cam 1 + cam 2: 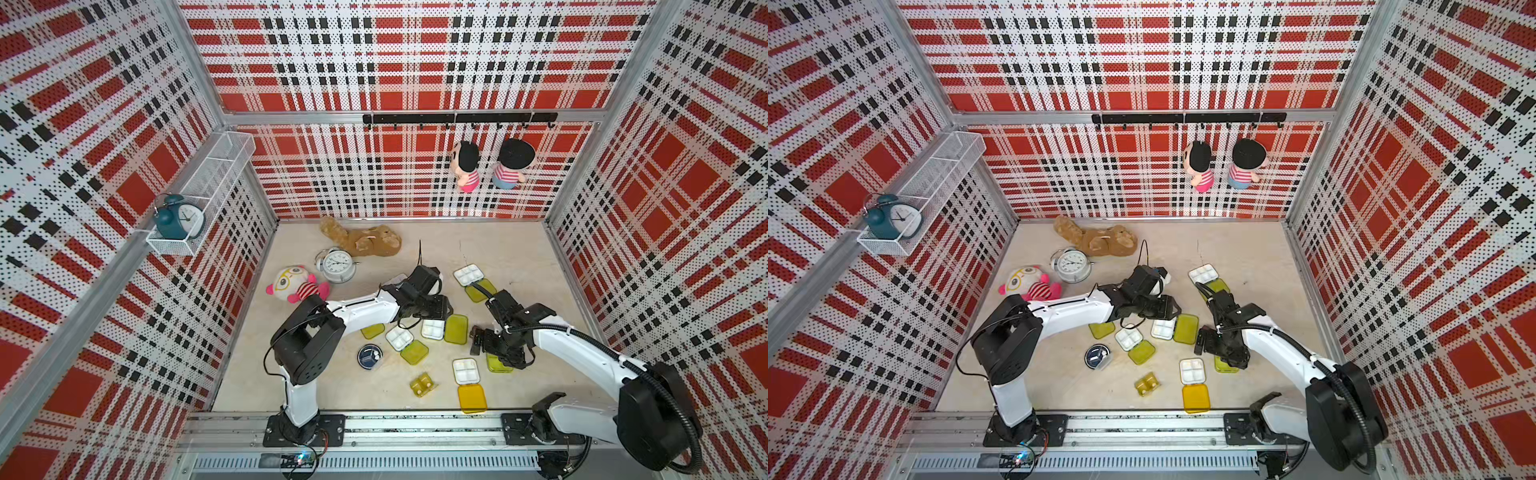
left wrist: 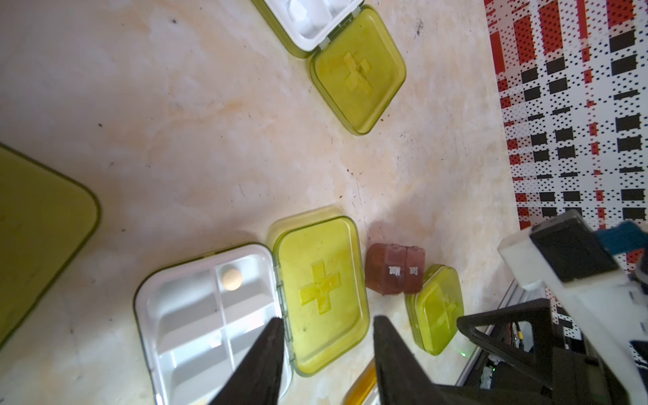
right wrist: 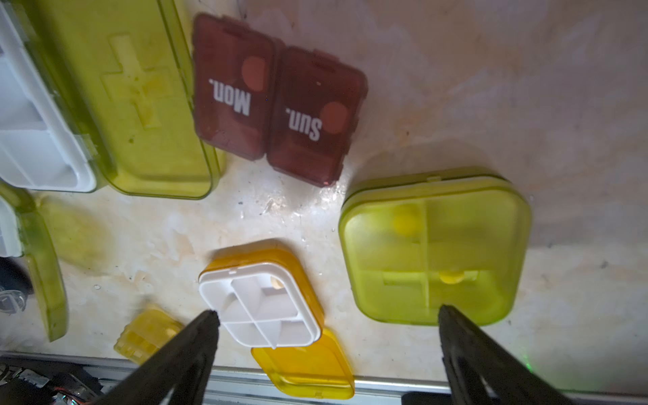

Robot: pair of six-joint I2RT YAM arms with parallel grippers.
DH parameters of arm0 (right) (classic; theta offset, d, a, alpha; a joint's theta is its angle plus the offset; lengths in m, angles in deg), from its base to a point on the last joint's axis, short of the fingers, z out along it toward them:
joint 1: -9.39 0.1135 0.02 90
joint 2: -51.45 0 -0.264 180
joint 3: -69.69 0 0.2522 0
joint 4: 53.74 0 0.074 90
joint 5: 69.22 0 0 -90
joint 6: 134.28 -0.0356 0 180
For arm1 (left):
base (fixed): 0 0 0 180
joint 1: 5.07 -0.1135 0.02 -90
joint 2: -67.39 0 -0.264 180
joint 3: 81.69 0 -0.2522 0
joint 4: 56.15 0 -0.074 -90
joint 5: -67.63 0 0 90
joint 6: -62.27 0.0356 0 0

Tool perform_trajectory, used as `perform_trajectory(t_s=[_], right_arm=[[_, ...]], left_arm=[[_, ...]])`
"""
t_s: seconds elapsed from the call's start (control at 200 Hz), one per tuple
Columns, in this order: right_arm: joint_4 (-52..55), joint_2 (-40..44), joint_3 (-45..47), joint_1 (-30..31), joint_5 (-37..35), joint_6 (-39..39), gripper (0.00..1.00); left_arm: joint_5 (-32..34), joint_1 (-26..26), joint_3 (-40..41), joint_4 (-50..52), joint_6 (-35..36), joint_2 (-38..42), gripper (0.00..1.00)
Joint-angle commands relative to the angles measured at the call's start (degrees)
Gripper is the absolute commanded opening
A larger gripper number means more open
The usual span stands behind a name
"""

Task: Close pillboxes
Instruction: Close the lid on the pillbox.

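Observation:
Several pillboxes lie open on the beige floor. My left gripper (image 2: 328,318) hangs open just above the flat lime lid (image 2: 321,294) of one open pillbox, whose white tray (image 2: 210,315) holds a pill. Its jaws straddle that lid and hold nothing. My right gripper (image 3: 326,309) is wide open over the orange-lidded pillbox (image 3: 259,308), with a closed lime pillbox (image 3: 434,245) beside it. A shut brown pillbox (image 3: 280,98) lies between the two. In a top view there are more open ones (image 1: 399,337) (image 1: 467,274), a round navy one (image 1: 369,356) and a small amber one (image 1: 423,384).
A white alarm clock (image 1: 336,266), a brown teddy (image 1: 361,241) and a striped plush (image 1: 297,284) lie at the back left. The metal front rail (image 1: 395,424) runs just in front of the orange lid (image 1: 472,398). Plaid walls enclose the floor.

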Motion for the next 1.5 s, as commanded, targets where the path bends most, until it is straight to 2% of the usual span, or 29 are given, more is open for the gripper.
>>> perform_trajectory(t_s=[0.0,0.601,0.962,1.493], right_arm=[[-0.38,1.10,1.10,-0.61,-1.10,-1.02,1.00],[-4.49,0.56,5.01,-0.67,-1.04,-2.26,1.00],[-5.73,-3.20,3.18,-1.50,-1.00,-0.03,1.00],[-6.77,-3.06,-0.33,-2.47,-1.20,3.40,1.00]], left_arm=[[0.27,-0.16,0.86,-1.03,0.79,2.19,0.45],[0.82,-0.33,2.32,-0.95,0.72,4.08,0.45],[1.86,-1.13,4.22,-1.03,0.27,5.86,0.45],[1.77,-1.22,0.47,-0.86,-0.26,3.25,0.45]])
